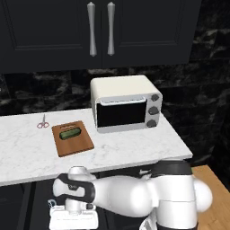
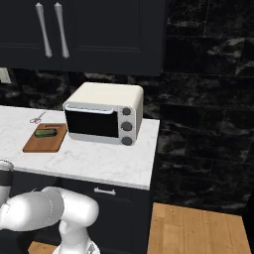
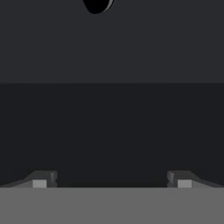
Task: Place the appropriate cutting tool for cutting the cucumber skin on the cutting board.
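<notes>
The claw [image 3: 112,183] hangs low before dark cabinet fronts, fingers wide apart and empty. On the white marble desk [image 1: 134,143], the reddish-brown wooden cutting board [image 1: 76,144] carries the short dark-green cucumber [image 1: 69,134]; small pink-handled scissors [image 1: 42,122] lie at its 11 o'clock. Searching comes first: the peeler must be found.

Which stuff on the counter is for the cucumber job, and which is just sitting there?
For the job:
cucumber, lying on the cutting board
the cutting board

Just sitting there:
pink scissors
toaster oven
</notes>
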Controlling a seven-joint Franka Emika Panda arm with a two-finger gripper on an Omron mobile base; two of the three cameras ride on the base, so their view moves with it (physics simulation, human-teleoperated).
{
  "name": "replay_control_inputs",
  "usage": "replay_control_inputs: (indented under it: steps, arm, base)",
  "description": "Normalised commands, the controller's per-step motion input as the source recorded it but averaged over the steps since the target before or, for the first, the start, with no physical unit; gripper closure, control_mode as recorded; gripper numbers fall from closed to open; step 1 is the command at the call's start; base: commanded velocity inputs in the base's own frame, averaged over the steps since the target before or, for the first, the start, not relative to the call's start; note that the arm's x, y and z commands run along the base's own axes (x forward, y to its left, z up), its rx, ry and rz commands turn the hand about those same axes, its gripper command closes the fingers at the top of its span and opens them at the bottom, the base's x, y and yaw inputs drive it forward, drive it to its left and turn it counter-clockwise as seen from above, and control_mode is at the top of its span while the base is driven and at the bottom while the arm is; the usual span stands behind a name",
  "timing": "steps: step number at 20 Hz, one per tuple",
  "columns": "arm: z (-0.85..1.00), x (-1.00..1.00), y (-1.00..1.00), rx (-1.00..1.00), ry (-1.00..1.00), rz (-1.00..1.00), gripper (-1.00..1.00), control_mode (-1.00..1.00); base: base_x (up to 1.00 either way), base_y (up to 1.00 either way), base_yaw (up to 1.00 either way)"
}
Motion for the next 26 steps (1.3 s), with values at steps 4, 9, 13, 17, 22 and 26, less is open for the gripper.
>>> replay_control_inputs:
  steps: [4, 9, 13, 17, 22, 26]
  arm:
    - [0.16, 0.04, 0.34, -0.12, -0.25, 0.00, -1.00, -1.00]
    - [0.03, 0.36, 0.47, -0.15, -0.28, 0.00, -1.00, -1.00]
    - [0.00, 0.55, 0.26, -0.09, -0.17, 0.00, -1.00, -1.00]
    - [0.00, 0.68, 0.20, -0.04, -0.01, 0.00, -1.00, -1.00]
    - [-0.06, 0.52, 0.29, -0.05, 0.00, 0.02, -1.00, -1.00]
    - [-0.28, 0.27, 0.33, -0.07, -0.01, 0.07, -1.00, -1.00]
  base:
    - [0.00, 0.00, 0.00]
    - [0.00, 0.00, 0.00]
    - [0.00, 0.00, 0.00]
    - [0.00, 0.00, 0.00]
    - [0.00, 0.00, 0.00]
    - [0.00, 0.00, 0.00]
